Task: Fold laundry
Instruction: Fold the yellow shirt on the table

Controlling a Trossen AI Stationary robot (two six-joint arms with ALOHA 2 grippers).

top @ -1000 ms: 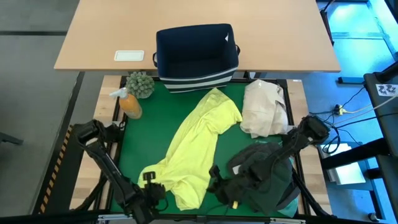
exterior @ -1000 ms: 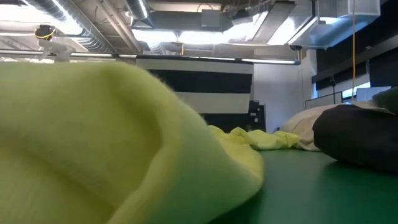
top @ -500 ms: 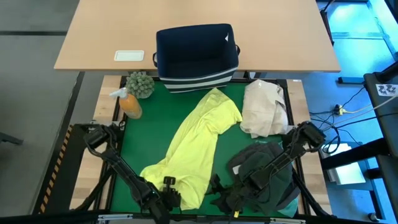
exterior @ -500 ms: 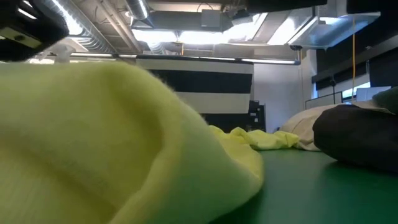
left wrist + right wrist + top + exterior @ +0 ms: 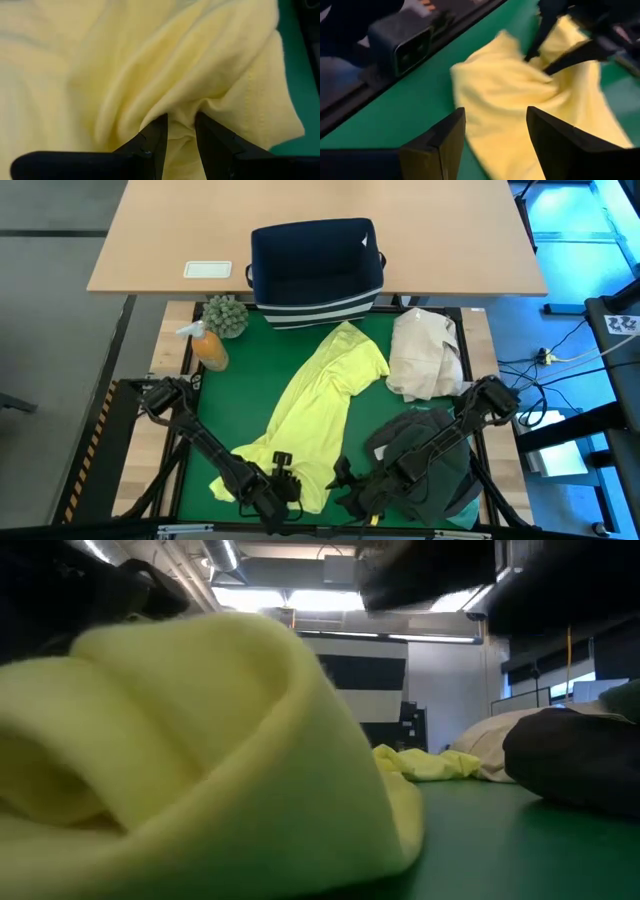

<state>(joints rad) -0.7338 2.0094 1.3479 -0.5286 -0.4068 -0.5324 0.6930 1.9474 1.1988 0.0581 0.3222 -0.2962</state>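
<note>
A green mat (image 5: 230,395) covers the near desk. Beyond the mat stands a pale wooden desk (image 5: 180,230); a white card (image 5: 208,269) lies at its near edge. Grey floor (image 5: 50,330) lies left of the mat, cables (image 5: 565,345) right of it. In the low view, ceiling ducts (image 5: 290,615) and bright lights (image 5: 330,600) hang above a black-and-white striped basket (image 5: 365,690).

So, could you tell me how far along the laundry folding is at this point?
Nothing is folded yet. In hand: the left gripper pinches the near hem of the yellow-green shirt, bunching it; the right gripper hangs open beside it. Left: this shirt's folds, plus the dark garments heaped on the right.
</note>
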